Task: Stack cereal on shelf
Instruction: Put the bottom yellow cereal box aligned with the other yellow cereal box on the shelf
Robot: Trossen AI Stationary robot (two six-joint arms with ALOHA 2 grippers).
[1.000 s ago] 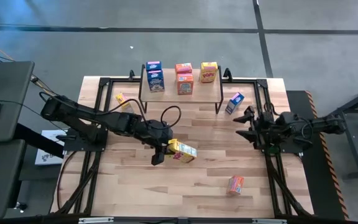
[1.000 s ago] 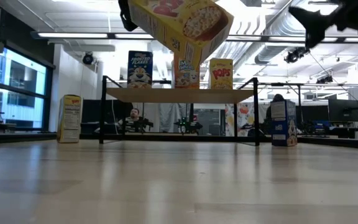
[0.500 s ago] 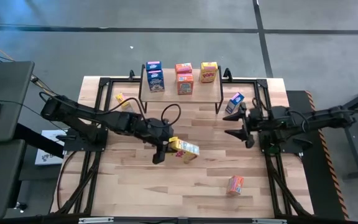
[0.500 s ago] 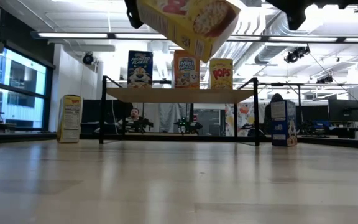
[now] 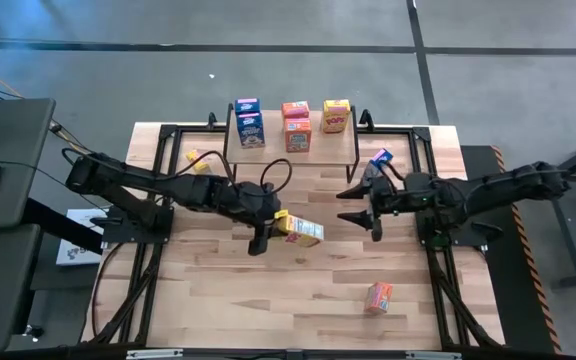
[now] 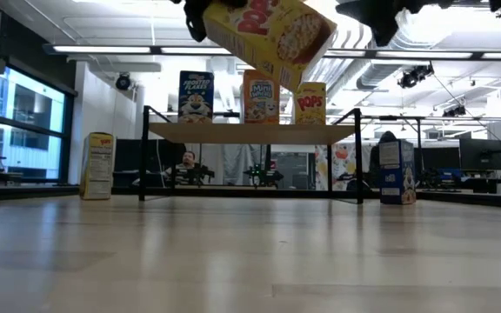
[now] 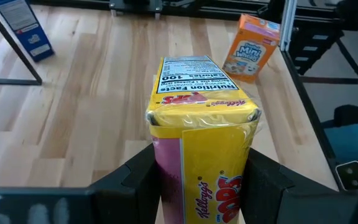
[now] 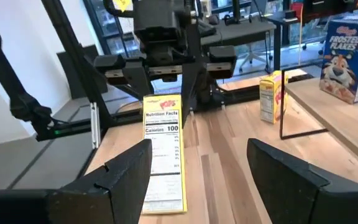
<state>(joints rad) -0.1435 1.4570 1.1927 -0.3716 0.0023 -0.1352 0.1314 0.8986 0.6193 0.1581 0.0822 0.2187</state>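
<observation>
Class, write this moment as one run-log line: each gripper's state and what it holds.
left gripper: shut on yellow cardboard cereal box, lifted above table | right gripper: open, empty, facing that box | wood-topped shelf: boxes standing on it

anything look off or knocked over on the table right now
One orange cereal box stands upright near the table's front edge, far from the shelf. The yellow box is tilted only because the left gripper holds it aloft. Other boxes stand upright.
</observation>
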